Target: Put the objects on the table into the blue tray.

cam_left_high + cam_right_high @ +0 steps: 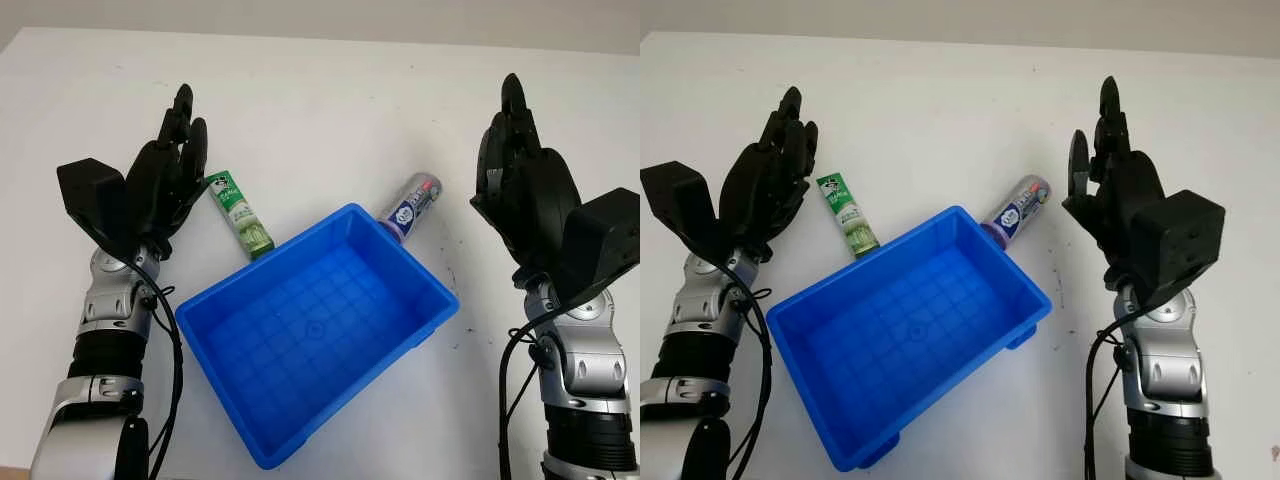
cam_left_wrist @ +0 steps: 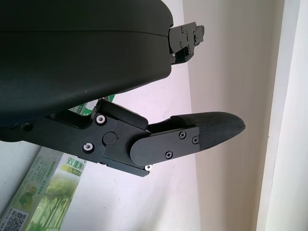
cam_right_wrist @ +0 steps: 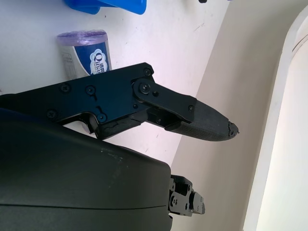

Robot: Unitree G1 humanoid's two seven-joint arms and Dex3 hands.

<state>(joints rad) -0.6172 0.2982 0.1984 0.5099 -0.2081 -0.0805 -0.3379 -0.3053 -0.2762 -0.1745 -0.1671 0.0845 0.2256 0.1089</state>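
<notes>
— Nearest the lens, what sits at lower centre?
— Blue tray (image 1: pixel 300 390), turned at an angle on the white table (image 1: pixel 330 110), nothing inside it.

— And the objects?
— Green packet (image 1: pixel 240 213) lies flat just beyond the tray's upper-left rim, left of centre. Purple-capped tube (image 1: pixel 410 205) lies at the tray's far corner, its cap end at the rim, right of centre.

— The hands?
— Left hand (image 1: pixel 165 185), mid-left, is open with nothing in it, just beside the green packet. Right hand (image 1: pixel 525 180), mid-right, is open and empty, near the tube but apart from it.
</notes>
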